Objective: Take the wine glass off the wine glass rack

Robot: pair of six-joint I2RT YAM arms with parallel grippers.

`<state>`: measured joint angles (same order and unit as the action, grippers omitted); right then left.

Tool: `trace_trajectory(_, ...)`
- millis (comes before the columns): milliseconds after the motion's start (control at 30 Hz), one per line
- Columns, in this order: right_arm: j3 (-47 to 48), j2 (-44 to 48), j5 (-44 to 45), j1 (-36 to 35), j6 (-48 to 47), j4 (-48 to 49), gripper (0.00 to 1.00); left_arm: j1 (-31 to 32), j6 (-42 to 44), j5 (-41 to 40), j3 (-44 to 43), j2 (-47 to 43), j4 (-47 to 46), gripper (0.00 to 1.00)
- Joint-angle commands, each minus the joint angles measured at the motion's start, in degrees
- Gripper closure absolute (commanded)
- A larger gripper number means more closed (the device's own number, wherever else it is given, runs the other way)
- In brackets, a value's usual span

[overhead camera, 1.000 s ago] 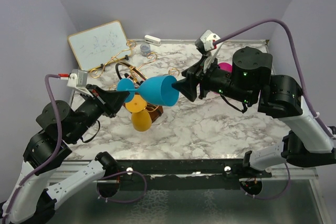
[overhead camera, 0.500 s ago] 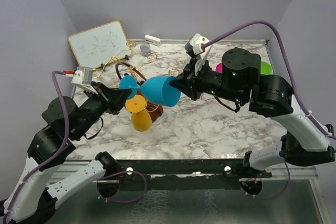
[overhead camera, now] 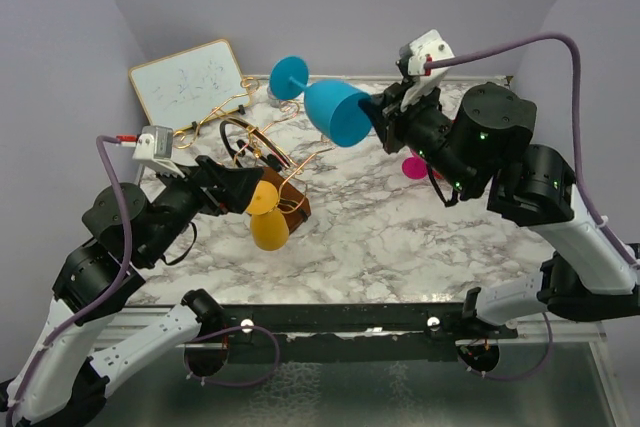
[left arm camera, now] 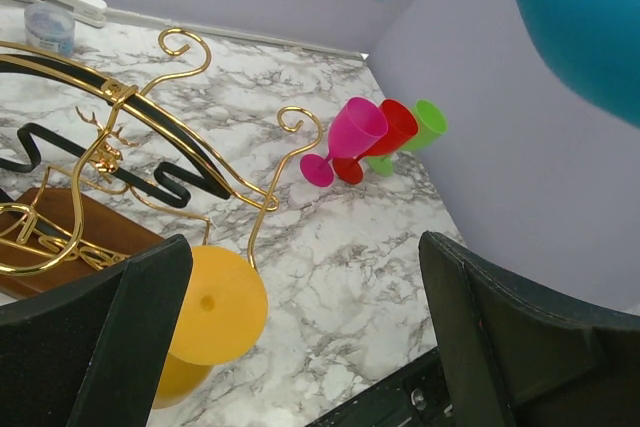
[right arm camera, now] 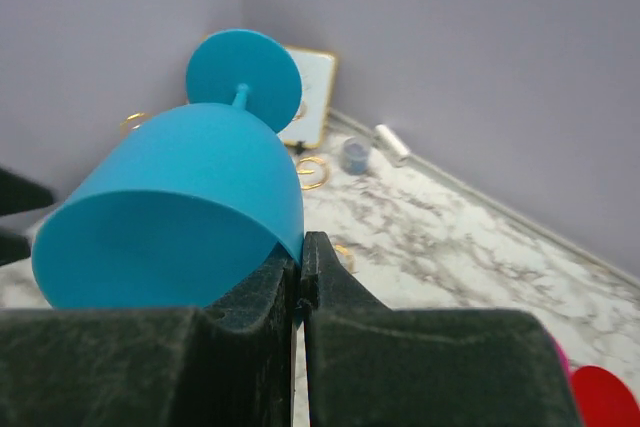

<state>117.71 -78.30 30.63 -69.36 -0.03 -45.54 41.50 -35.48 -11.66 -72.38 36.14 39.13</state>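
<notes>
Top: right claw was clamped on the blue wine glass rim. Glass was up in the air, off the rack, over the back of the tabletop. Left claw was apart near a yellow glass.
Left wrist: jaws stood wide; pink glass was on the tabletop.
Right wrist: fingers pinched the blue rim.

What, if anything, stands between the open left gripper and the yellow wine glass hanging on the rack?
Nothing visible does. The yellow wine glass hangs ahead of the left gripper, low between its open jaws; only gold wire of the wine glass rack curls down to its foot.
</notes>
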Motion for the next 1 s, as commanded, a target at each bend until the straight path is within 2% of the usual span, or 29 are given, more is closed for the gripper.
trace_trajectory(0,3.30,-4.88,0.34,12.37,-4.15,3.56,0.99,0.16,-0.11,0.94,-0.12,-0.65,-1.59,0.01)
trace_trajectory(33,6.04,-7.33,-8.11,19.10,-2.03,0.80,0.99,0.16,-0.15,1.38,-0.03,-0.48,-1.72,0.01)
trace_trajectory(67,6.74,-8.95,-11.64,24.14,-0.54,0.45,0.99,0.16,-0.12,1.69,-0.08,-0.33,-1.65,0.01)
trace_trajectory(133,7.76,-12.56,-13.76,30.21,2.19,-0.19,0.99,0.16,-0.23,2.32,-0.13,-0.16,-1.79,0.01)
trace_trajectory(233,12.09,-19.06,-25.22,40.33,9.10,-6.54,0.99,0.16,-0.06,3.08,-0.64,-0.06,-1.50,0.01)
trace_trajectory(300,12.36,-21.62,-30.92,44.00,11.21,-10.40,0.99,0.14,0.40,3.51,-1.42,0.24,-0.67,0.03)
trace_trajectory(467,2.98,-18.95,-31.18,45.43,11.76,-12.51,0.99,0.16,1.58,4.12,-1.98,0.54,0.23,0.28)
trace_trajectory(500,0.56,-17.49,-30.01,45.72,11.89,-12.47,0.99,0.15,1.66,4.06,-1.90,0.55,0.25,0.30)
trace_trajectory(800,-18.53,-7.60,-27.38,47.70,9.85,-12.99,0.99,0.15,2.72,5.20,-0.78,1.53,1.69,0.31)
trace_trajectory(967,-31.22,-3.69,-31.15,47.74,9.89,-7.30,0.99,0.14,2.99,6.03,0.01,1.16,2.93,0.31)
